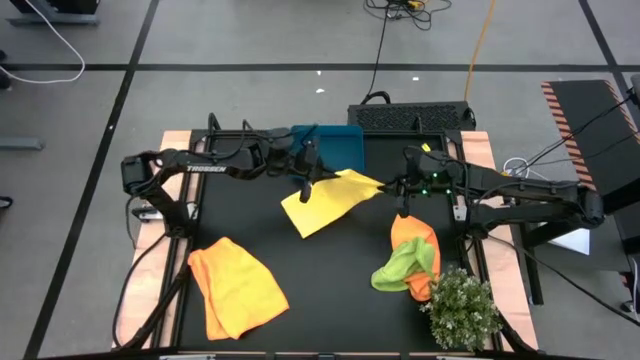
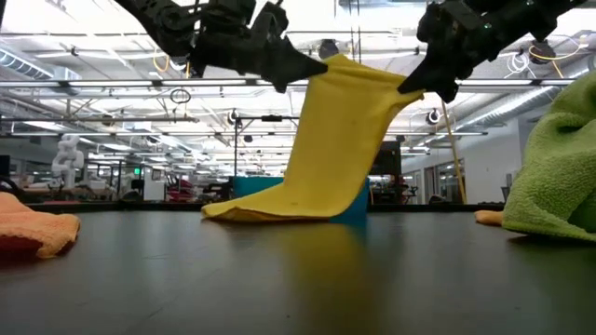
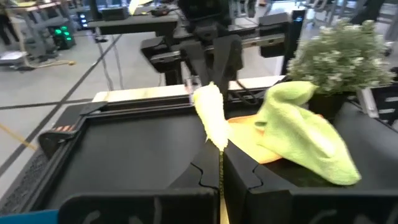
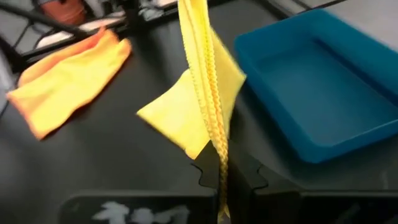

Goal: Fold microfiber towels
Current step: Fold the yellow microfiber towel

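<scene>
A pale yellow towel [image 1: 330,200] hangs mid-table between my two grippers, its lower end [image 2: 279,209] resting on the black tabletop. My left gripper [image 2: 312,70] is shut on one upper corner and my right gripper [image 2: 414,84] on the other. An orange towel [image 1: 235,285] lies crumpled at the near left. A lime green towel [image 1: 400,268] lies heaped on another orange towel [image 1: 412,235] at the right. The teal tray [image 1: 335,143] stands at the far edge, behind the yellow towel. My left gripper pinches the yellow towel's upper corner [image 3: 219,163] between its two fingers, coming nearly level from the table's left. The corner is lifted clear. The towel's top edge [image 3: 210,112] runs across to the other gripper. My right gripper pinches the opposite upper corner [image 4: 219,163] between its two fingers, slanting down from the table's right. The edge [image 4: 198,56] is bunched into several folds as it leaves the fingers. The cloth hangs below, with its lower end on the table.
A small bushy plant [image 1: 462,305] stands at the near right corner, beside the green and orange heap. The black tabletop [image 1: 330,290] between the orange towel and that heap is bare. Wooden strips [image 1: 150,240] run along the table's left and right sides.
</scene>
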`<state>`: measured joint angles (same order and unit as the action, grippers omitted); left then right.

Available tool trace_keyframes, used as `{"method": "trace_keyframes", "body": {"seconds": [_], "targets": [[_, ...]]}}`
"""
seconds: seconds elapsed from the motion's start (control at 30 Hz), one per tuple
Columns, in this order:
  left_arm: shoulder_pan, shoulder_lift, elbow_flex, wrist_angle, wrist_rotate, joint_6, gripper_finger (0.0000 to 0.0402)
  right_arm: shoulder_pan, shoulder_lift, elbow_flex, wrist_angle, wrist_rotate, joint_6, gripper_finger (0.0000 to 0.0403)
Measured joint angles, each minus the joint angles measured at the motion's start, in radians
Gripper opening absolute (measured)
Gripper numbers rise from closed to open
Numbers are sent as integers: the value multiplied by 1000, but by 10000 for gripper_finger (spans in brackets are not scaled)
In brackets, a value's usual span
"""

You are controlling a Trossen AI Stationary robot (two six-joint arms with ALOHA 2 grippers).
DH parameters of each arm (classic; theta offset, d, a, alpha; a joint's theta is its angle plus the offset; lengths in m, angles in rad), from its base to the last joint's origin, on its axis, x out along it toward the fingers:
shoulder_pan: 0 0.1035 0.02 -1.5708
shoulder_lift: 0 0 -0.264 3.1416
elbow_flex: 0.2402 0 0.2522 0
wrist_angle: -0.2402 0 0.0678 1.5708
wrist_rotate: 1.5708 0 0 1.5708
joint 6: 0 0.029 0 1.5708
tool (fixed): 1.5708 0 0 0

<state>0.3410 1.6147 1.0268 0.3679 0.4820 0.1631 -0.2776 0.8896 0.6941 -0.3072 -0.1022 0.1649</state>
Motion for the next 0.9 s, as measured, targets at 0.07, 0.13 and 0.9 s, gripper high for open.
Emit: {"method": "trace_keyframes", "body": {"seconds": [0.07,0.13,0.9], "targets": [[-30,-17,-1,-12,-14,0,1,18,1,12,-5,-26,3,0],[-63,-52,-2,-24,-50,0,1,39,1,30,-1,-61,10,0],[-498,-340,62,-209,-424,-241,0,310,41,201,238,-348,187,0]]}}
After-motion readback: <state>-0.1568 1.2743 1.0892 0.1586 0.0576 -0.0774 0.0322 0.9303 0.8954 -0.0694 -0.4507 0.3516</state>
